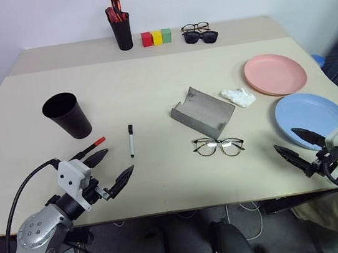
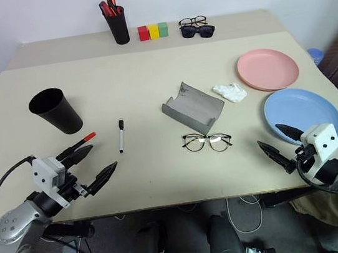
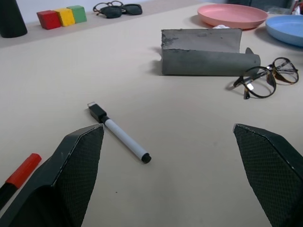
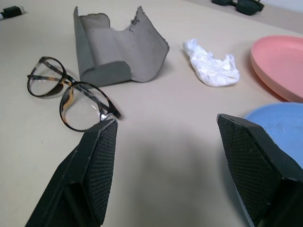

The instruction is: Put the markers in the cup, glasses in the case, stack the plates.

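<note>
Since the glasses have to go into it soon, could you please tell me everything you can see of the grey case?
The grey case is a rectangular, box-shaped holder of what looks like felt-like fabric. It lies on the table near the middle, turned at an angle, with its flap lid open and nothing visible inside. One edge of the flap looks frayed. The glasses lie just in front of it, apart from it, and a crumpled white tissue lies close beside it. Neither gripper touches it.

The white marker (image 3: 120, 137) lies on the counter (image 3: 189, 156) just ahead of the left claw's (image 3: 175, 179) wide-apart fingers (grey case (image 3: 203, 57) and glasses (image 3: 267, 76) beyond).
</note>
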You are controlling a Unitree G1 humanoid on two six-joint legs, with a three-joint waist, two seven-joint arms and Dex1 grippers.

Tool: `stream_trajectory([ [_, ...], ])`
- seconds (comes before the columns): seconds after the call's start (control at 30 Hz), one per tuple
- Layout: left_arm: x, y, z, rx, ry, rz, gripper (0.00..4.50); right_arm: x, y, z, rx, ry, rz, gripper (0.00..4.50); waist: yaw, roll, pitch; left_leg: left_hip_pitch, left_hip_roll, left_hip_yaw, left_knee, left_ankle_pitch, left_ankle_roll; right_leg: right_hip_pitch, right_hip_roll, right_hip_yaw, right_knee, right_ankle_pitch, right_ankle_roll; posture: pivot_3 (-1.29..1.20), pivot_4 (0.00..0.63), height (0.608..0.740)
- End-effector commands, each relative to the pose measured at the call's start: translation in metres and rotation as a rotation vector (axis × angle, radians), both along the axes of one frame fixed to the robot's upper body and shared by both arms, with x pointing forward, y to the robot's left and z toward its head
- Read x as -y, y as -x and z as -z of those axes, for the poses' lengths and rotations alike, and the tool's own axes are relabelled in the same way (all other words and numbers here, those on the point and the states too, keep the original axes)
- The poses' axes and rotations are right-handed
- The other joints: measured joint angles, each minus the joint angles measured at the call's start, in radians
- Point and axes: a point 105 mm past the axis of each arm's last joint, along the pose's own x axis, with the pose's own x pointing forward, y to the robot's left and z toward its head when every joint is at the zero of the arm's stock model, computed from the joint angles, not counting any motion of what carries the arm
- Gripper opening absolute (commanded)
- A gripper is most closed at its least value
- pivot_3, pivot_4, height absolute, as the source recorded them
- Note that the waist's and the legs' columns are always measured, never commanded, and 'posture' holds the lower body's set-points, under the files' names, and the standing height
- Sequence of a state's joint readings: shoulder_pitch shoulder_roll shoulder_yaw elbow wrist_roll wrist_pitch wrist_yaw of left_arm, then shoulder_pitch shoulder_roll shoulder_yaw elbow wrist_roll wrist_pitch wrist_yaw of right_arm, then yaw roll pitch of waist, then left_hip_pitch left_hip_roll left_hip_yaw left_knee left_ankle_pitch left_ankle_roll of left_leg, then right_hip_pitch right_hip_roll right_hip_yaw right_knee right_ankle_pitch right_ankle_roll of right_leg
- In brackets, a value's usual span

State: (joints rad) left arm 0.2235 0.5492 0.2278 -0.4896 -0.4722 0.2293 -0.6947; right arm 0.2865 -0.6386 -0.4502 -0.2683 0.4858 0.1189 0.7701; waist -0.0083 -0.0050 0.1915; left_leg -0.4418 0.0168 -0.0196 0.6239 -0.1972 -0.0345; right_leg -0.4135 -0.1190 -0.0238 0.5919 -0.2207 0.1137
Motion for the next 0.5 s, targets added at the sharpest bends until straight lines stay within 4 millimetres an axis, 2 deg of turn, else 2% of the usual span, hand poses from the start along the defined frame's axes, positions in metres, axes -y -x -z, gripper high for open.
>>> stream_trajectory([
  [0.03,0.0037,0.0026,-0.0112,0.038,0.002,0.014,4.5,-0.0003,0.0002,-0.0189,0.056,0.021,0.002,3.41,0.0,0.0,0.0,0.0,0.0,0.0,0.0,0.0,0.0,0.0,0.0,0.0,0.0,0.0,0.0,0.0,0.15,0.74],
  [0.5,0.0014,-0.0047,-0.0076,0.004,0.006,-0.059,4.5,-0.0032,-0.0012,-0.0226,0.059,0.024,0.012,3.41,-0.002,0.0,0.0,0.0,0.0,0.0,0.003,0.0,0.0,0.0,0.0,0.0,0.001,0.0,0.0,0.0,0.15,0.74],
])
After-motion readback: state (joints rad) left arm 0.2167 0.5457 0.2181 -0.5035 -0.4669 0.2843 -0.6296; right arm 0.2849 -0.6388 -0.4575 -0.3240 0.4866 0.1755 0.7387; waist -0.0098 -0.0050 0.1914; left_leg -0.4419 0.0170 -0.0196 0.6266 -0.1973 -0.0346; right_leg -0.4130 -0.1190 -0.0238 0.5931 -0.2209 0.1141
